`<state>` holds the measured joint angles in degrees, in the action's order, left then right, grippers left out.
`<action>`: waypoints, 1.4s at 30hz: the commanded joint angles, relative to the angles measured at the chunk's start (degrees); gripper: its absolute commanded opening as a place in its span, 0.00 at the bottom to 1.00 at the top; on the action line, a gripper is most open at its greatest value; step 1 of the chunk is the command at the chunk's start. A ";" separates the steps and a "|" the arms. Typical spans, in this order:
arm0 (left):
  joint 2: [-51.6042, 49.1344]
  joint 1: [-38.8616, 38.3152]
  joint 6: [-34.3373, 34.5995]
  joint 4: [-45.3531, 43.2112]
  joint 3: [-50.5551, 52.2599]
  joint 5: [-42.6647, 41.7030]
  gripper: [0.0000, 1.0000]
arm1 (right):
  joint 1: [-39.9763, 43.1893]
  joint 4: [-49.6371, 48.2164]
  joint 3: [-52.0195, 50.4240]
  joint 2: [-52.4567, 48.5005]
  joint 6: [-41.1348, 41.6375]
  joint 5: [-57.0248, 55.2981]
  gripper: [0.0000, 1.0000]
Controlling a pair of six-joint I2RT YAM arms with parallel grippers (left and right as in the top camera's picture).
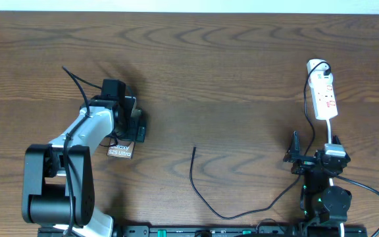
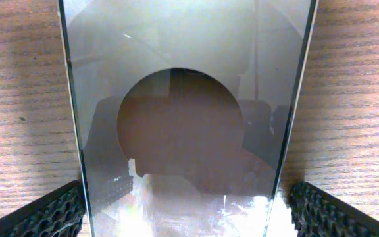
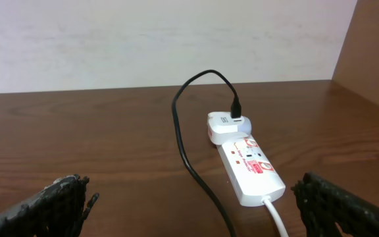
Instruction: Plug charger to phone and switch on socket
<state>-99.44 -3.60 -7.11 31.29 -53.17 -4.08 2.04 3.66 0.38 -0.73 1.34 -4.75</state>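
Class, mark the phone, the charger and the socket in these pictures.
phone (image 2: 186, 79): left wrist view, its glossy face.
charger (image 1: 194, 153): overhead view, near its free tip.
socket (image 3: 250, 168): right wrist view, its white top.

White lettering is showing on the near end of the phone (image 1: 120, 151), which is lying in the left half of the table (image 1: 229, 59), toward its front edge. The lower line is reading "S25 Ultra". The line above it is partly covered, and only "alaxy" is coming through. Red markings are running along the top of the socket (image 3: 252, 168), which is sitting near the table's right edge, but they are proving too small to read in either view. A small dark mark on the white adapter (image 3: 224, 128) at the socket's far end is likewise illegible.
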 commanded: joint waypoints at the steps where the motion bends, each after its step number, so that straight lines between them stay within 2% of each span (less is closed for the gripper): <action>1: -3.32 -0.33 0.26 1.11 2.62 1.84 0.99 | -0.63 0.22 -0.07 0.22 0.74 -0.46 0.99; 4: -3.32 -0.33 0.26 1.11 2.60 1.84 0.86 | -0.63 0.22 -0.07 0.22 0.74 -0.46 0.99; 5: -3.32 -0.33 0.26 1.11 2.62 1.84 0.85 | -0.63 0.22 -0.07 0.22 0.74 -0.46 0.99; 14: -3.32 -0.33 0.26 1.11 2.62 1.84 0.83 | -0.63 0.22 -0.07 0.22 0.74 -0.46 0.99; 17: -3.32 -0.33 0.26 1.11 2.62 1.84 0.79 | -0.63 0.22 -0.07 0.22 0.74 -0.48 0.99; 22: -3.32 -0.33 0.26 1.11 2.62 1.84 0.78 | -0.63 0.22 -0.07 0.20 0.74 -0.46 0.99; 27: -3.32 -0.35 0.26 1.11 2.62 1.81 0.54 | -0.63 0.22 -0.07 0.20 0.72 -0.46 0.99; 31: -3.32 -0.35 0.28 1.01 2.62 1.79 0.28 | -0.63 0.22 -0.07 0.20 0.74 -0.46 0.99; 35: -3.32 -0.35 0.28 0.96 2.62 1.77 0.10 | -0.63 0.22 -0.07 0.20 0.74 -0.46 0.99; 41: -3.32 -0.35 0.31 0.96 2.62 1.77 0.08 | -0.63 0.20 -0.07 0.20 0.72 -0.48 0.99; 42: -3.32 -0.35 0.31 0.96 2.62 1.77 0.13 | -0.63 0.22 -0.07 0.20 0.74 -0.48 0.99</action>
<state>-99.11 -4.03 -7.33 31.68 -53.28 -3.42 2.04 3.64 0.38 -0.73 1.34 -4.73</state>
